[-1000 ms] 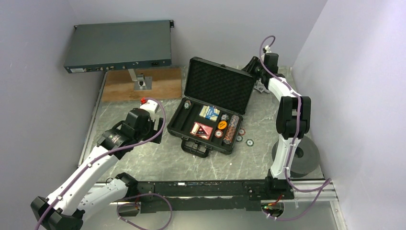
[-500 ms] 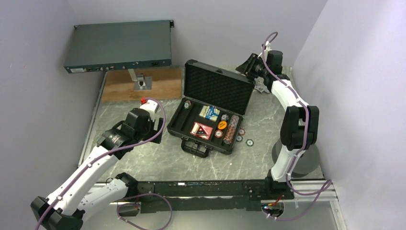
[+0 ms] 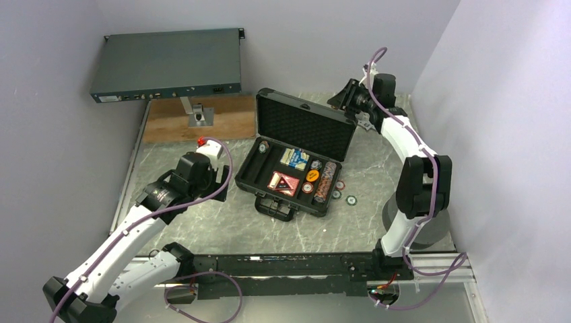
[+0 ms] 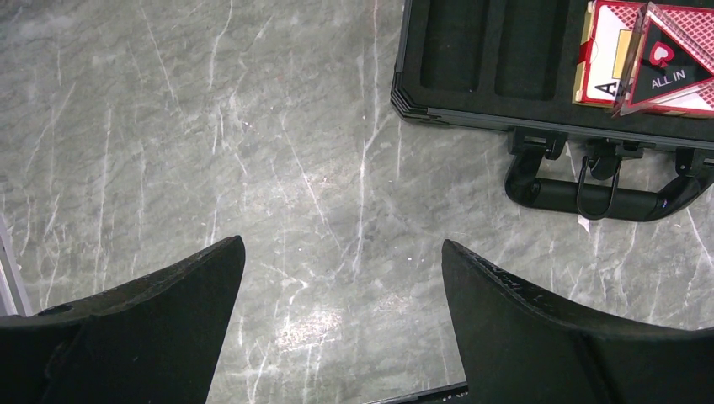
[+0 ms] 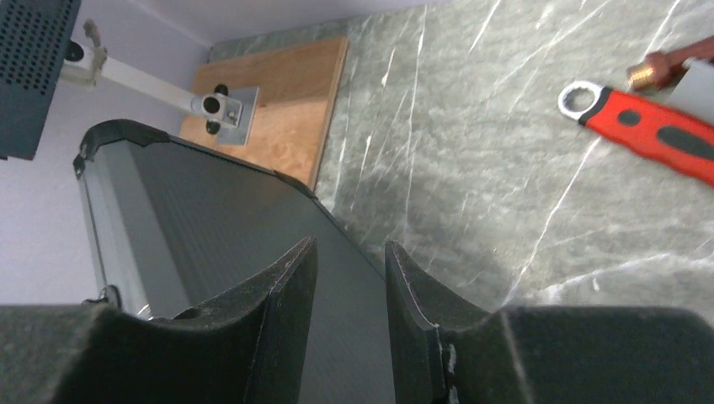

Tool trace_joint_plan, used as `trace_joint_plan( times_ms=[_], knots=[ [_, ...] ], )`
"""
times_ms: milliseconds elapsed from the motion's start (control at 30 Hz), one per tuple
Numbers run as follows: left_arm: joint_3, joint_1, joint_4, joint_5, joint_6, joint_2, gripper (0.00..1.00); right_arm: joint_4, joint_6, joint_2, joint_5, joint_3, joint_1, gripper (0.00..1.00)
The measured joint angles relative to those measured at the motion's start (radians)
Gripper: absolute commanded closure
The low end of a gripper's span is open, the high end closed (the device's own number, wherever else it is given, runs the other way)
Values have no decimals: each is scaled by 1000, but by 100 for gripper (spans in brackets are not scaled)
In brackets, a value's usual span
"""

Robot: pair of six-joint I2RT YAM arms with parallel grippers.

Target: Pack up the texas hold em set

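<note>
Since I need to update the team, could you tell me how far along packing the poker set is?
Done: card decks and a chip row sit in the case. In hand: the right gripper is behind the raised lid, jaws narrowly apart. Left: three loose chips lie on the table; the left gripper is open and holds nothing.

Grey veined marble-look tabletop (image 4: 253, 168): smooth, slight sheen. Black rectangular hard-plastic case (image 3: 296, 158): ribbed matt shell, egg-crate foam lining. Brown wooden board (image 5: 286, 109): matt.

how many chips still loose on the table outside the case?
3. One chip with a red rim lies just off the case's right front corner; two greenish ones lie a little nearer. The raised lid could hide others behind it.
</note>
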Motion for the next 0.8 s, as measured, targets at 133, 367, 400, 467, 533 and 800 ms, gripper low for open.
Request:
trace_joint_plan(
  times_ms=[133,367,400,467,533,800],
  knots=[
    [0,0,0,-2,0,-10,7,-29,-4,-13,1,-28,32,61],
    [0,0,0,-2,0,-16,7,-127,-32,-59,29,-93,132,61],
    [0,0,0,-2,0,-16,7,-134,-34,-72,35,-110,147,61],
    [0,0,0,-2,-1,-16,7,-152,-34,-110,51,-154,179,61],
    [0,0,0,-3,-1,-16,7,-168,-36,-145,67,-191,206,61],
    [0,0,0,-4,-1,-17,7,-227,-42,-216,138,-274,264,62]
  ],
)
